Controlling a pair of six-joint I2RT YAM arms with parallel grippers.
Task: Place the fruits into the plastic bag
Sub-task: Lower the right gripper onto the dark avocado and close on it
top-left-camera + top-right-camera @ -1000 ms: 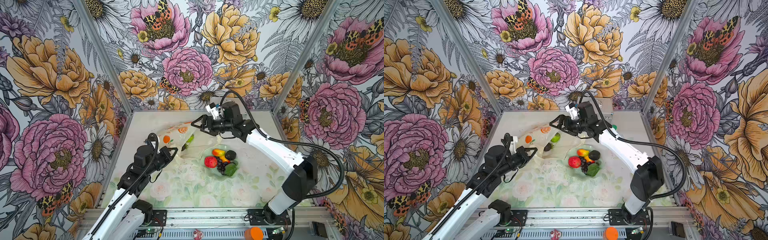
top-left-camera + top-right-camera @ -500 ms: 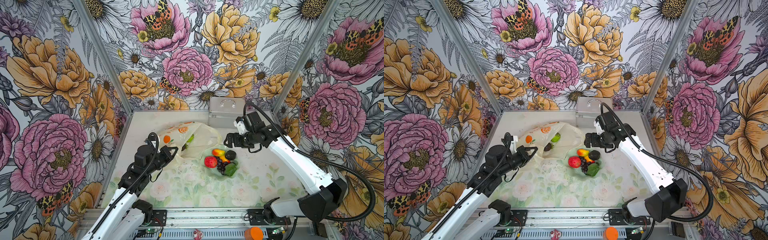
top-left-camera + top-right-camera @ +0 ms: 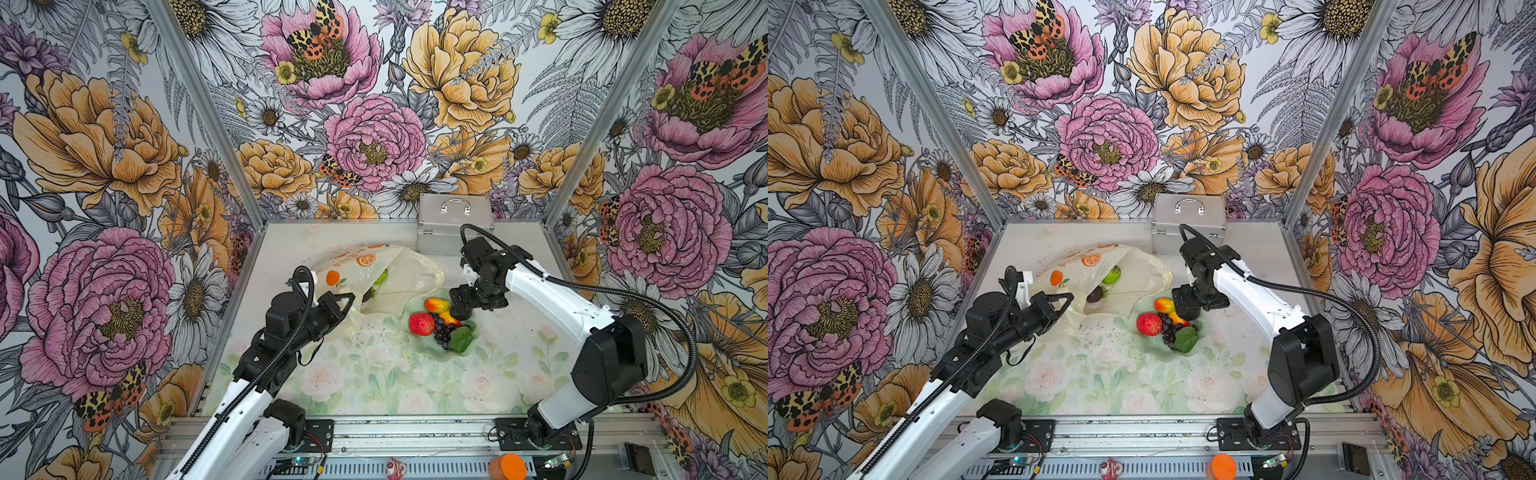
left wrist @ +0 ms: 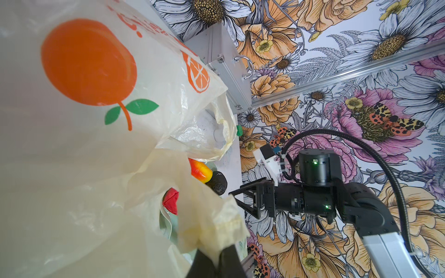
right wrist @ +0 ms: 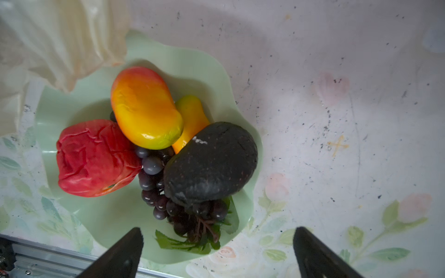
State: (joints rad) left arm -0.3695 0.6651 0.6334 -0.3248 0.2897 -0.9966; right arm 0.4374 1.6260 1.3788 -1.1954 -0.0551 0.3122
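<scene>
Left hand [image 3: 350, 296] — clamping the plastic bag [image 3: 405, 274] by its rim, propping the mouth open on the bench [image 3: 374, 374]. Right hand [image 5: 218, 233] — jaws spread wide, hovering over the dish [image 5: 212, 69]. Two fruits [image 3: 1112, 275] lying inside the bag; mango [image 5: 144, 108], avocado [image 5: 212, 166], apple [image 5: 96, 156], grapes [image 5: 151, 166], leaf [image 5: 183, 243] waiting in the dish alongside.

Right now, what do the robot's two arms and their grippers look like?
Both the left arm and right arm have white box-like links joined by black cylindrical joints. A black ribbed cable loops along each. The left gripper and right gripper are black, each with two pointed triangular fingers.
</scene>
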